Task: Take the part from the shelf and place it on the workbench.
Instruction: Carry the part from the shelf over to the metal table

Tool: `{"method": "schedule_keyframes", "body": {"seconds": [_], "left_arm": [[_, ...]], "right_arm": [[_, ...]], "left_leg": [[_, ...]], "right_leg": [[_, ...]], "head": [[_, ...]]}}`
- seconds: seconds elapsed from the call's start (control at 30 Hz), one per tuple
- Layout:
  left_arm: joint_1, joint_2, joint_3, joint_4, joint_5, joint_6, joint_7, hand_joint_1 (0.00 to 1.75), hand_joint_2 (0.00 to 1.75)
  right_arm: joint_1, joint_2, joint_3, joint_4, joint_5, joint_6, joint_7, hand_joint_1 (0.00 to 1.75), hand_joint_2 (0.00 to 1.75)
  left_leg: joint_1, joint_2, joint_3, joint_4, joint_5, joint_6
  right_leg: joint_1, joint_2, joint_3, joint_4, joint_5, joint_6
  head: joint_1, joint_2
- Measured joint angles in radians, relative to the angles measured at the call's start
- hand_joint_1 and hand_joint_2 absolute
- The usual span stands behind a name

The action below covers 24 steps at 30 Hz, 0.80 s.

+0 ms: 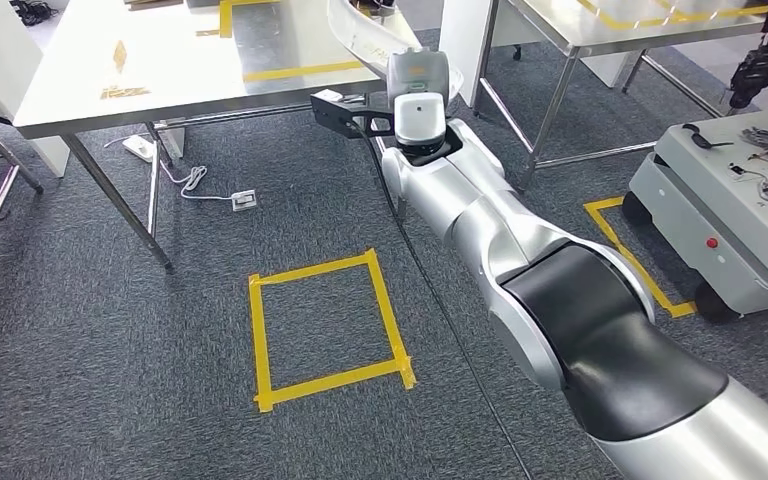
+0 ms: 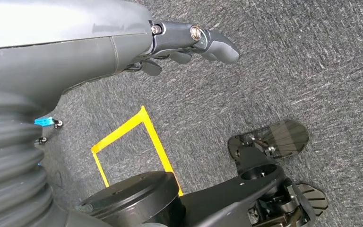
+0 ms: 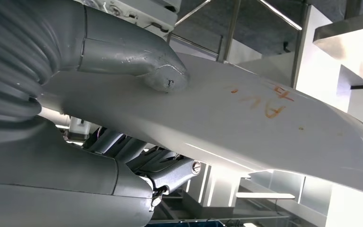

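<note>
The part [image 3: 264, 123] is a long, curved white panel with orange marks on it. My right hand [image 3: 123, 45] grips it, the thumb [image 3: 163, 75] pressed on one face and the dark fingers [image 3: 170, 172] under the other. In the head view my right arm reaches forward and the part [image 1: 365, 35] hangs over the right end of the white workbench [image 1: 160, 60], which carries yellow tape lines. The wrist camera sits left of the hand there. My left hand [image 2: 189, 42] hangs over the grey carpet with its fingers out and holds nothing.
A yellow tape square [image 1: 325, 330] marks the carpet in front of me. A grey wheeled cart [image 1: 730, 210] stands at the right, a second metal table [image 1: 570, 30] behind it. A power strip and cable [image 1: 243, 199] lie under the workbench near its legs [image 1: 110, 195].
</note>
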State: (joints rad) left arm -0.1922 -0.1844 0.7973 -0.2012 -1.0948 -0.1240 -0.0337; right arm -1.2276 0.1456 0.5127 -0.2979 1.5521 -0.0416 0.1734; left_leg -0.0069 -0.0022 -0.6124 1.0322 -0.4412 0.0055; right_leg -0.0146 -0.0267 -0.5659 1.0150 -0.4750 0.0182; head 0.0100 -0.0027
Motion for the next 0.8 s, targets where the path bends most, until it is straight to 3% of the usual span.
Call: {"method": "schedule_keyframes", "body": {"seconds": [0.13, 0.17, 0.27, 0.33, 0.37, 0.43, 0.47, 0.5, 0.63, 0.67, 0.73, 0.8], "left_arm": [[0.0, 0.001, 0.0, 0.0, 0.0, 0.0, -0.004, 0.0, 1.75], [0.0, 0.001, 0.0, 0.0, 0.0, 0.0, -0.006, 0.0, 1.75], [0.001, 0.0, 0.0, 0.0, 0.0, 0.0, -0.011, 0.0, 1.75], [0.005, 0.0, 0.001, 0.0, 0.0, 0.0, -0.012, 0.0, 1.75], [0.007, 0.0, 0.001, 0.001, 0.0, 0.0, -0.012, 0.0, 1.75], [0.009, 0.0, 0.001, 0.001, 0.0, 0.0, -0.014, 0.0, 1.75], [0.009, 0.0, 0.001, 0.001, 0.0, 0.0, -0.015, 0.0, 1.75], [0.009, 0.0, 0.001, 0.001, 0.0, 0.0, -0.015, 0.0, 1.75], [0.012, 0.0, 0.001, 0.001, 0.0, 0.0, -0.016, 0.0, 1.75], [0.011, 0.0, 0.001, 0.001, 0.0, 0.0, -0.016, 0.0, 1.75], [0.011, 0.001, 0.001, 0.001, 0.0, 0.0, -0.017, 0.0, 1.75], [0.016, 0.001, 0.001, 0.001, 0.0, 0.0, -0.017, 0.0, 1.75]], "right_arm": [[-0.001, 0.0, 0.0, 0.0, 0.005, 0.0, -0.004, 1.75, 1.75], [-0.002, 0.0, 0.0, 0.0, 0.007, 0.0, -0.005, 1.75, 1.75], [-0.001, 0.0, 0.0, 0.001, 0.009, 0.001, -0.006, 1.75, 1.75], [0.005, 0.0, 0.0, 0.002, 0.009, 0.001, -0.006, 1.75, 1.75], [0.007, 0.0, 0.0, 0.002, 0.01, 0.001, -0.006, 1.75, 1.75], [0.006, -0.001, 0.0, 0.003, 0.011, 0.0, -0.005, 1.75, 1.75], [0.006, -0.002, 0.0, 0.003, 0.011, 0.0, -0.004, 1.75, 1.75], [0.006, -0.003, 0.0, 0.003, 0.011, -0.001, -0.003, 1.75, 1.75], [0.01, -0.009, 0.0, 0.002, 0.012, -0.002, 0.001, 1.75, 1.75], [0.007, -0.01, 0.0, 0.002, 0.011, -0.003, 0.001, 1.75, 1.75], [0.006, -0.01, 0.0, 0.002, 0.01, -0.007, 0.0, 1.75, 1.75], [0.011, -0.01, -0.001, 0.002, 0.007, -0.01, 0.001, 1.75, 1.75]], "left_leg": [[0.004, -0.002, 0.009, -0.012, -0.003, 0.019], [0.006, -0.003, 0.013, -0.015, -0.006, 0.025], [0.008, -0.006, 0.02, -0.016, -0.014, 0.033], [0.011, -0.012, 0.028, -0.013, -0.023, 0.027], [0.014, -0.015, 0.033, -0.011, -0.029, 0.021], [0.019, -0.018, 0.043, -0.004, -0.044, 0.005], [0.02, -0.019, 0.045, -0.001, -0.052, -0.004], [0.02, -0.019, 0.048, -0.002, -0.058, -0.012], [0.021, -0.017, 0.056, 0.024, -0.057, -0.041], [0.022, -0.014, 0.038, 0.057, -0.053, -0.045], [0.022, -0.009, -0.034, 0.162, -0.057, -0.052], [0.022, -0.008, -0.114, 0.235, -0.096, -0.051]], "right_leg": [[-0.003, 0.005, -0.019, 0.04, 0.002, 0.013], [-0.004, 0.01, -0.042, 0.077, -0.013, 0.014], [-0.005, 0.02, -0.15, 0.245, -0.072, 0.019], [-0.008, 0.02, -0.188, 0.275, -0.057, 0.023], [-0.011, 0.02, -0.181, 0.238, -0.023, 0.025], [-0.015, 0.021, -0.137, 0.111, 0.051, 0.029], [-0.014, 0.023, -0.117, 0.061, 0.062, 0.026], [-0.011, 0.024, -0.104, 0.032, 0.063, 0.019], [-0.009, 0.026, -0.066, 0.014, 0.033, -0.021], [-0.01, 0.026, -0.051, 0.012, 0.025, -0.028], [-0.01, 0.027, -0.019, 0.008, 0.003, -0.037], [-0.009, 0.027, 0.018, 0.005, -0.026, -0.04]], "head": [[0.001, 0.0], [0.002, 0.0], [0.003, 0.0], [0.003, 0.0], [0.003, 0.0], [0.003, 0.0], [0.003, 0.0], [0.003, 0.0], [0.002, 0.0], [0.0, 0.0], [-0.004, 0.0], [-0.004, 0.0]]}}
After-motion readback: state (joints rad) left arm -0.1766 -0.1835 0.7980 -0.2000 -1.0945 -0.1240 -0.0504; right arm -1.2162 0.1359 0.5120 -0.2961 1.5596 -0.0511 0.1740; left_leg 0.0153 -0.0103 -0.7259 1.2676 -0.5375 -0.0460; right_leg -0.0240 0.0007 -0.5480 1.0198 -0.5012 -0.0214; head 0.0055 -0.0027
